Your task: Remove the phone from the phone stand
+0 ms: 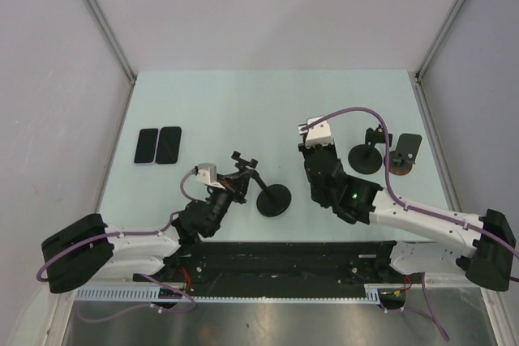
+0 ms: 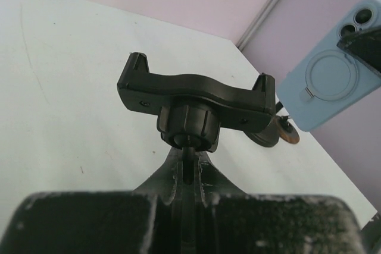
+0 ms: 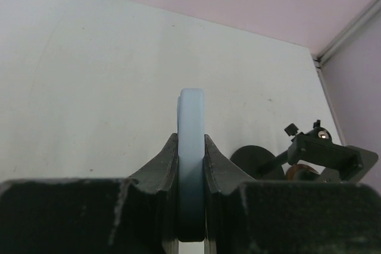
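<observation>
The black phone stand has a round base [image 1: 274, 198] and an empty clamp cradle [image 2: 196, 96]. My left gripper [image 2: 189, 162] is shut on the stand's thin stem just below the cradle's ball joint, at the table's near middle [image 1: 237, 174]. The phone [image 2: 330, 87], in a light blue case with a ring on its back, hangs in the air to the right of the cradle and apart from it. My right gripper [image 3: 191, 138] is shut on that phone [image 3: 191, 111], which shows edge-on between the fingers.
Two dark phones [image 1: 158, 145] lie side by side at the left of the table. A second black stand [image 1: 365, 155] and a third with an orange-brown disc [image 1: 403, 153] are at the right, close to my right arm. Grey walls enclose the table.
</observation>
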{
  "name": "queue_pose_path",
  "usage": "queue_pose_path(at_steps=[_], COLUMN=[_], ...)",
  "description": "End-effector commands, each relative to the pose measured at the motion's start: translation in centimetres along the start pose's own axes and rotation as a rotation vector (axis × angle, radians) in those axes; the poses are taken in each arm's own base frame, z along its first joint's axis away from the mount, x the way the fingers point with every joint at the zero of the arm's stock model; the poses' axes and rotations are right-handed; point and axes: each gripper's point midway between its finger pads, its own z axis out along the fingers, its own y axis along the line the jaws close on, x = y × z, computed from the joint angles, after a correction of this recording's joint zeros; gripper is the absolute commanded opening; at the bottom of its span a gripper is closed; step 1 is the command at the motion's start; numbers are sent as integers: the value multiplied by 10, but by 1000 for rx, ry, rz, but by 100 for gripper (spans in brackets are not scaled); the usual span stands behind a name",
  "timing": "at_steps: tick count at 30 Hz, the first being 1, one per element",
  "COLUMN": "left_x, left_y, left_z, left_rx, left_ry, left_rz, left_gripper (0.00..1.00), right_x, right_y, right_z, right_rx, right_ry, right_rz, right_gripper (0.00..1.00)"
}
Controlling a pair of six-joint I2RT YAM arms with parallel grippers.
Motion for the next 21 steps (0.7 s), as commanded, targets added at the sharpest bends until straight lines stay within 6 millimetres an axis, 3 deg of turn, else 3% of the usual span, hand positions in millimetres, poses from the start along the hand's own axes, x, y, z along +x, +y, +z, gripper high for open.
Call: queue_pose_path(at_steps=[1,9,17,21], left_x=[29,12,-14,-19], left_y=[7,-31,-57,-66], left_z=[-2,25,65,76], left_rx=[26,151,226,247], left_ry=[118,55,-58,-85], left_rz=[204,282,312,328], left_gripper=[0,0,0,0], right_x=[-33,-42,-41,-43], right_y=[5,-3,-15,-21], right_z=[-9,-23,-34,-39], right_rx=[-127,-215,-239,-249], right_ry=[-63,-118,-147,-159], right_rz=[133,173,183,190], right_gripper=[0,0,0,0])
